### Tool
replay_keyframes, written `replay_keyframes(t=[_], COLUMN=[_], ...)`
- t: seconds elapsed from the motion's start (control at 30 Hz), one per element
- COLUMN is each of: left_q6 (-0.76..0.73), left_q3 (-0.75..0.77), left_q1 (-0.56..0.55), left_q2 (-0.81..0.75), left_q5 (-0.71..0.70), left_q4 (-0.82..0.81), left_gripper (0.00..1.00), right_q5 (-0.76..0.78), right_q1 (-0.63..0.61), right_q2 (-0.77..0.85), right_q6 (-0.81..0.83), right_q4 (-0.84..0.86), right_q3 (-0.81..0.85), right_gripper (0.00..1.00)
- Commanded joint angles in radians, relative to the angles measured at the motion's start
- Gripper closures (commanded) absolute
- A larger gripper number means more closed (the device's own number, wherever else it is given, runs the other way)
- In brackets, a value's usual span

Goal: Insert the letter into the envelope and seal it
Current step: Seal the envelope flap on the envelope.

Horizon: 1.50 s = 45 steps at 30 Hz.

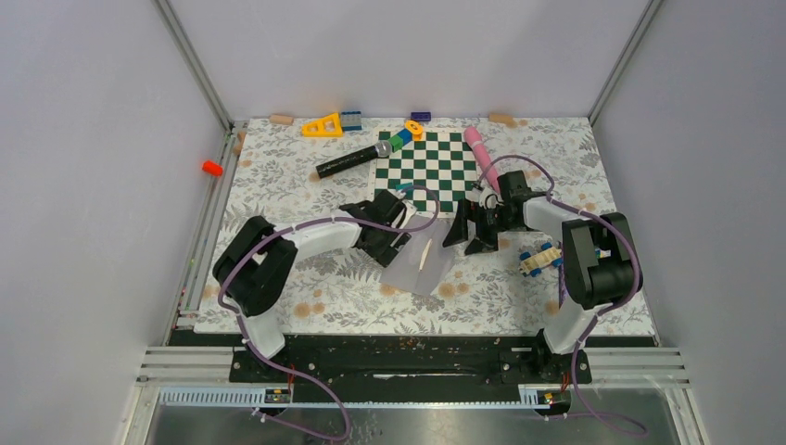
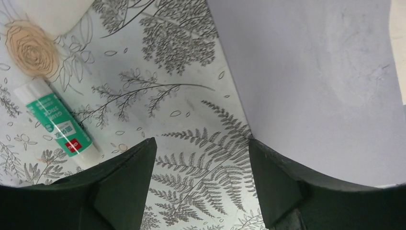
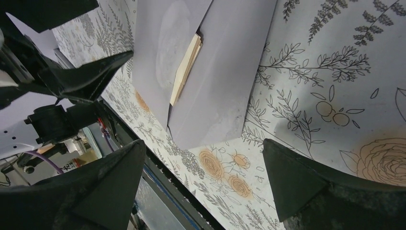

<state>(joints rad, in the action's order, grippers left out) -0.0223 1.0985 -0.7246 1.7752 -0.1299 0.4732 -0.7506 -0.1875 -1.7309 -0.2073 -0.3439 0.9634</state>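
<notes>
The light grey envelope [image 1: 408, 273] lies flat on the floral tablecloth between my two grippers, its flap open. The cream letter [image 1: 426, 251] sits partly tucked in it, and its edge shows between the flap and the body in the right wrist view [image 3: 187, 64]. The envelope [image 3: 225, 96] is in the upper middle of that view. My left gripper [image 1: 397, 234] is open and empty at the envelope's left edge [image 2: 311, 72], with bare cloth between its jaws [image 2: 201, 160]. My right gripper [image 1: 468, 234] is open and empty just right of the envelope, held above the cloth [image 3: 203, 165].
A glue stick [image 2: 57, 125] lies on the cloth left of my left gripper. Behind are a green chessboard [image 1: 436, 167], a black microphone [image 1: 352, 159], a pink marker [image 1: 480, 153], a yellow triangle [image 1: 323, 125] and small bricks. A toy car [image 1: 540, 260] sits by the right arm.
</notes>
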Motion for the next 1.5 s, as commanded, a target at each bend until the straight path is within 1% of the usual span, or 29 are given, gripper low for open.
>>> replay_keyframes(t=[0.0,0.27,0.37,0.53,0.77,0.87,0.97,1.03,1.13,1.17,1.33,1.47], left_q6=[-0.011,0.005,0.007,0.009,0.01,0.01,0.015,0.019,0.019,0.045,0.074,0.096], left_q3=[0.036,0.033,0.033,0.028,0.01,0.009,0.011,0.012,0.009,0.01,0.019,0.025], left_q1=[-0.034,-0.05,-0.049,-0.05,-0.044,-0.017,0.037,0.049,0.05,0.05,0.05,0.049], left_q2=[0.045,0.064,0.059,0.038,0.001,-0.019,-0.045,-0.052,-0.049,-0.044,-0.009,0.026], left_q5=[-0.01,0.048,0.05,0.107,0.105,0.122,0.198,0.226,0.273,0.289,0.343,0.308], left_q4=[0.022,0.036,0.033,0.025,-0.008,-0.018,-0.033,-0.039,-0.055,-0.06,-0.074,-0.072], left_gripper=[0.27,0.27,0.27,0.27,0.27,0.27,0.27,0.27,0.27,0.27,0.27,0.28], right_q5=[-0.02,0.089,0.093,0.093,0.12,0.132,0.131,0.122,0.114,0.114,0.104,0.092], right_q1=[0.006,0.009,0.01,0.01,0.011,0.013,0.016,0.016,0.016,0.015,0.016,0.015], right_q2=[-0.012,-0.029,-0.053,-0.072,-0.076,-0.075,-0.078,-0.09,-0.108,-0.111,-0.123,-0.128], right_q6=[-0.075,-0.121,-0.142,-0.188,-0.222,-0.228,-0.253,-0.267,-0.276,-0.276,-0.282,-0.292], right_q4=[0.076,0.105,0.127,0.195,0.254,0.268,0.302,0.311,0.315,0.315,0.315,0.32], right_q3=[-0.011,-0.02,-0.01,-0.016,-0.03,-0.031,-0.036,-0.031,-0.028,-0.029,-0.03,-0.031], right_gripper=[0.01,0.0,0.0,0.01,0.01,0.02,0.02,0.02,0.03,0.03,0.03,0.03])
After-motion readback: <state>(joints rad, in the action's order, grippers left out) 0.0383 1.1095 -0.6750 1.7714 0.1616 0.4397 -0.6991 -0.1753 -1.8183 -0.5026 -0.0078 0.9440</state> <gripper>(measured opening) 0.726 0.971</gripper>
